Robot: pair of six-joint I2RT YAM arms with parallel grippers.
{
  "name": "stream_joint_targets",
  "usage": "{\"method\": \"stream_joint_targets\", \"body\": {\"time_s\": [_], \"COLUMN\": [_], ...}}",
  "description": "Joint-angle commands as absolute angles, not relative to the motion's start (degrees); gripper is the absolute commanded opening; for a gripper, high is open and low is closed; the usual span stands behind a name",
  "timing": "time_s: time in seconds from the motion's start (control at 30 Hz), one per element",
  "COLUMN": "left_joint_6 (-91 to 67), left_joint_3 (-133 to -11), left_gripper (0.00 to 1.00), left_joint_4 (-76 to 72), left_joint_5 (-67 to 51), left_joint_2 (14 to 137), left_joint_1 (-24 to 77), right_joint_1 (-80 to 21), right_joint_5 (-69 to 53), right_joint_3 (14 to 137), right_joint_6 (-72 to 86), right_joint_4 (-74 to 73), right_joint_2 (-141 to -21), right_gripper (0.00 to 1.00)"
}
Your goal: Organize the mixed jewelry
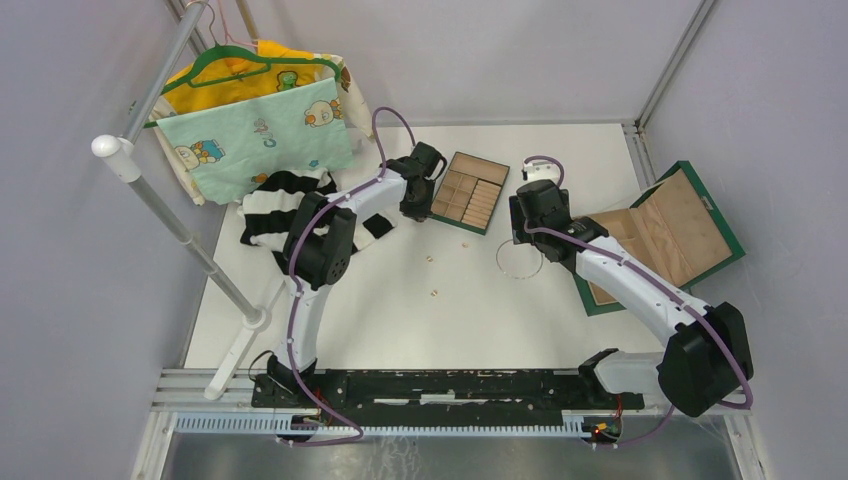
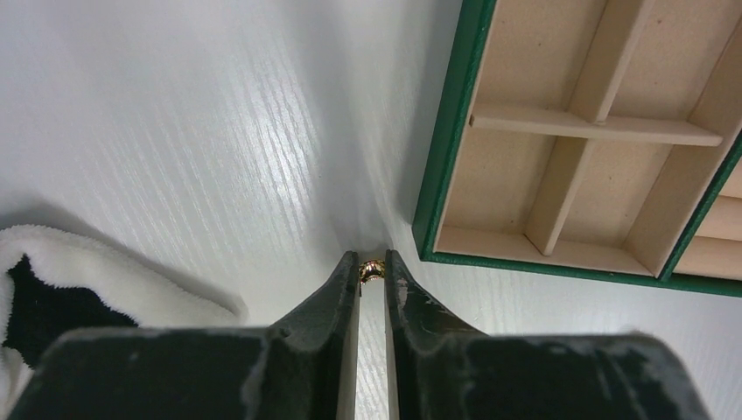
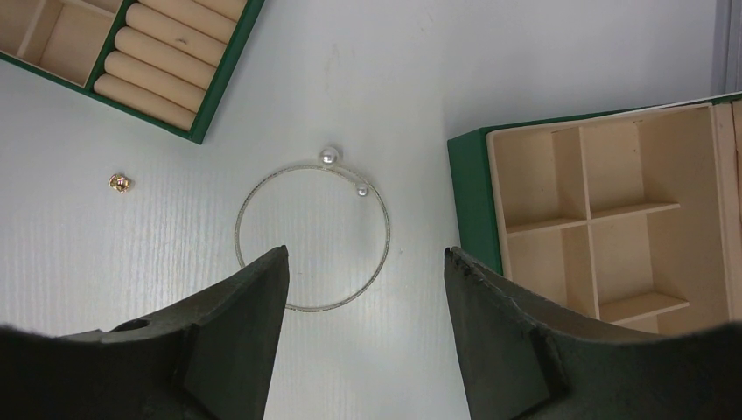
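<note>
My left gripper (image 2: 372, 256) is shut on a tiny gold piece (image 2: 372, 269), held just above the white table beside the near corner of the tan compartment tray with green rim (image 2: 435, 188). In the top view the left gripper (image 1: 415, 205) sits at the tray's left edge (image 1: 458, 225). The silvery wire hoop (image 3: 385, 229), with two pearl ends, lies flat on the table. My right gripper (image 3: 365, 251) is open and empty well above the table. Another gold piece (image 3: 120, 182) lies left of the hoop. Two gold pieces (image 1: 428, 258) (image 1: 435, 292) lie mid-table.
An open green jewelry box (image 1: 665, 235) with tan compartments lies at the right, close to the right gripper (image 1: 527, 232). A black-and-white striped garment (image 1: 275, 205) lies by the left arm. A clothes rack with hung baby clothes (image 1: 255, 120) stands at the back left.
</note>
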State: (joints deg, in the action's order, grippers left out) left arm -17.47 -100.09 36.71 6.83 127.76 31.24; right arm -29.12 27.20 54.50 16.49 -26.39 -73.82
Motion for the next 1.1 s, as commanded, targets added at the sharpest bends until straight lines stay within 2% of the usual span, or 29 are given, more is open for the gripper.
{"method": "stream_joint_targets", "body": {"time_s": [0.0,0.4,0.63,0.77,0.87,0.93,1.07], "left_joint_6": [-16.4,-17.4,-17.7,-17.8,-18.4,-20.5,-23.9], "left_joint_3": [-101.3,-104.2,-104.2,-103.8,-102.0,-100.3,-100.3], "left_gripper": [0.10,0.10,0.12,0.21,0.31,0.44,0.50], "left_joint_4": [39.6,43.2,44.4,45.3,43.8,41.3,40.8], "left_joint_5": [5.1,-5.3,-5.7,-10.9,-23.9,-33.2,-41.2], "left_joint_2": [125.2,122.0,119.9,117.5,114.5,112.1,110.3], "left_joint_1": [30.9,27.4,26.7,25.7,22.8,20.8,19.4], "right_joint_1": [-29.0,-29.0,-29.0,-29.0,-28.9,-28.9,-29.0], "right_joint_5": [28.2,27.9,27.1,25.7,24.9,24.3,23.1], "right_joint_3": [56.2,55.7,55.1,54.9,54.5,54.2,53.8], "right_joint_6": [16.9,16.9,17.1,17.0,17.1,17.4,17.8], "right_joint_4": [-24.9,-25.0,-24.9,-24.9,-24.1,-23.4,-22.6], "right_joint_2": [-73.2,-72.8,-72.1,-72.0,-71.7,-71.7,-71.9], "right_gripper": [0.71,0.71,0.71,0.71,0.71,0.72,0.72]}}
